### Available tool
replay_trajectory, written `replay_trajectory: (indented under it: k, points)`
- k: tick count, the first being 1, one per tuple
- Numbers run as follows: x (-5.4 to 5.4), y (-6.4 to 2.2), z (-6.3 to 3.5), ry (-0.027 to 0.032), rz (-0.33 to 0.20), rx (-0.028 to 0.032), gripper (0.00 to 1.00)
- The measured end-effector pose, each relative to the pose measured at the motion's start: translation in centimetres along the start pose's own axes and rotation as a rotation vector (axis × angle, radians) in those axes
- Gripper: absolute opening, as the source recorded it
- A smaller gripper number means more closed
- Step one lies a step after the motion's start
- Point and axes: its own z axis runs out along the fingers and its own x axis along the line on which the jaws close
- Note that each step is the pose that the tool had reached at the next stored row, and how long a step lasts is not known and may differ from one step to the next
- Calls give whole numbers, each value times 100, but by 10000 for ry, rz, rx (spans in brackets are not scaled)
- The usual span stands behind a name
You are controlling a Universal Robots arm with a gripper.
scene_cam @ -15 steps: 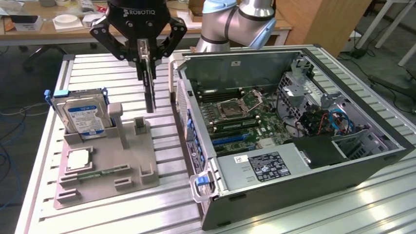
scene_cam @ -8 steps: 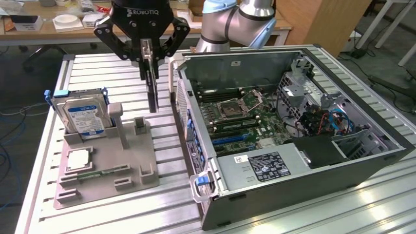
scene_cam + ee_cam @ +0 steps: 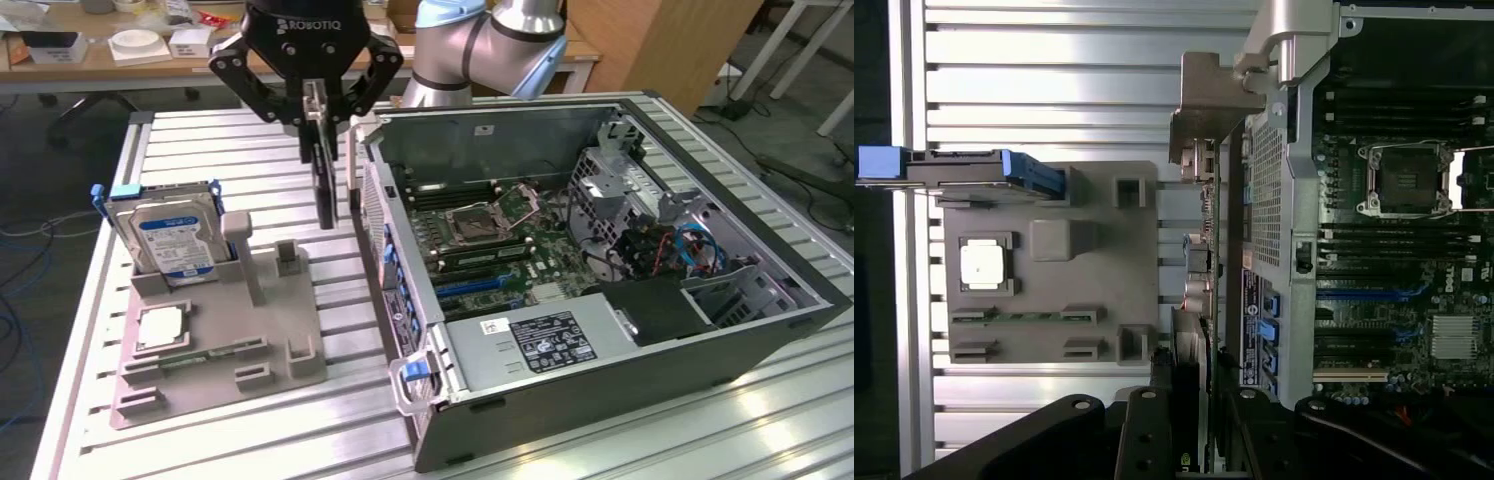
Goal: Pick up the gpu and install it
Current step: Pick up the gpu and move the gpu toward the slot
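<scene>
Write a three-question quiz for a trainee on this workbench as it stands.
1. True or false: the black gripper holds the gpu, a thin flat black circuit card, on edge outside the open grey metal computer case.
2. The silver hard drive with the blue-and-white label is: A) lying flat inside the computer case; B) standing upright in the grey plastic holder; C) clamped in the gripper.
3. Which small square thing lies flat in the holder, nearer the exterior camera than the hard drive?
Key: 1 true; 2 B; 3 the silver-topped chip.
</scene>
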Motion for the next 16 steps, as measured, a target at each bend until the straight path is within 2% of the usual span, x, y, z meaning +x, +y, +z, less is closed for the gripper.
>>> replay_trajectory:
  k: [16]
  points:
    - [-196,3,1,7,1,1,26]
